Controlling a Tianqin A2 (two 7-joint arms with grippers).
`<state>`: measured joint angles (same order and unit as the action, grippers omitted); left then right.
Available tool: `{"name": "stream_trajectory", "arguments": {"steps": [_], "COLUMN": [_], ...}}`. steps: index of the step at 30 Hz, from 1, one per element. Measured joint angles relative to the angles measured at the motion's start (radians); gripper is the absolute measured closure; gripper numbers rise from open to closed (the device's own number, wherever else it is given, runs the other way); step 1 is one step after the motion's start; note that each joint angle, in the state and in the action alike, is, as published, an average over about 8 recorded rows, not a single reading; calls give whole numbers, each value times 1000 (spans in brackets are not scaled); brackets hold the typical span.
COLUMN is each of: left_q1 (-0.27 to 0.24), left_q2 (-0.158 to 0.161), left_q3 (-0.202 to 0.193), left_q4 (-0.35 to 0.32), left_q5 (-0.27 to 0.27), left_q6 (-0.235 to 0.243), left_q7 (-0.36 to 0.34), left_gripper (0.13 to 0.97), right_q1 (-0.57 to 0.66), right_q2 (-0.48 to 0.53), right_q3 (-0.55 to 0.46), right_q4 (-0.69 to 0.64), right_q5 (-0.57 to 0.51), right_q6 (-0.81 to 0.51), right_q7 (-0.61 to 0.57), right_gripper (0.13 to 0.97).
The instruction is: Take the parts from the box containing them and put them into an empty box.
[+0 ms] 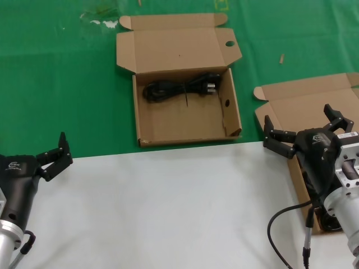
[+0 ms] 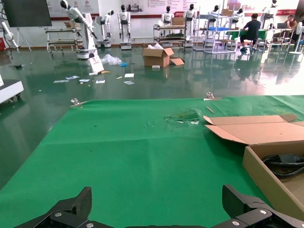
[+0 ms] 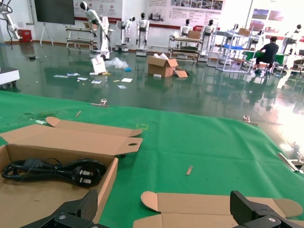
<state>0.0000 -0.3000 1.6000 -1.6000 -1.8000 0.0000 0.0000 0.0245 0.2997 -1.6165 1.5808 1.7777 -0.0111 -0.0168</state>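
1. Head view: two open cardboard boxes, one on a green cloth (image 1: 67,84) beyond a white table surface (image 1: 168,207), the other with its tray on the white surface. The centre box (image 1: 185,120) has a round hole in its lid flap and a small hole in its right wall; a coiled black power cable (image 1: 180,88) lies inside against the far wall, near the lid hinge. The second box (image 1: 291,120) is at the right edge, lid open, its tray mostly hidden behind the right arm. The left gripper (image 1: 56,154) hovers over the near-left edge where white meets green, jaws spread wide and holding nothing. The right gripper (image 1: 305,126) is above the right-hand box, jaws wide apart and empty

2. Left wrist view: the left gripper's (image 2: 156,209) two dark fingertips (image 2: 71,206) stand far apart over bare green cloth. The holed box (image 2: 266,175) shows to one side, with part of the cable in it

3. Right wrist view: the right gripper (image 3: 166,211) is spread wide, nothing between its tips. The cable (image 3: 52,171) with its plug lies in the holed box (image 3: 107,183); the other box's lid flaps (image 3: 213,209) are just below the gripper
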Motion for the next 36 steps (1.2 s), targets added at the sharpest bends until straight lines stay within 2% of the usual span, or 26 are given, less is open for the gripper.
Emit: {"name": "stream_trajectory", "arguments": {"steps": [36], "left_q1": [0], "left_q2": [0], "left_q3": [0], "left_q4": [0], "left_q5": [0], "left_q6": [0], "left_q7": [0], "left_gripper": [132], "right_q1": [0], "right_q2": [0], "right_q3": [0], "right_q4": [0], "right_q5": [0], "right_q6": [0], "right_q7": [0], "right_gripper": [129]}}
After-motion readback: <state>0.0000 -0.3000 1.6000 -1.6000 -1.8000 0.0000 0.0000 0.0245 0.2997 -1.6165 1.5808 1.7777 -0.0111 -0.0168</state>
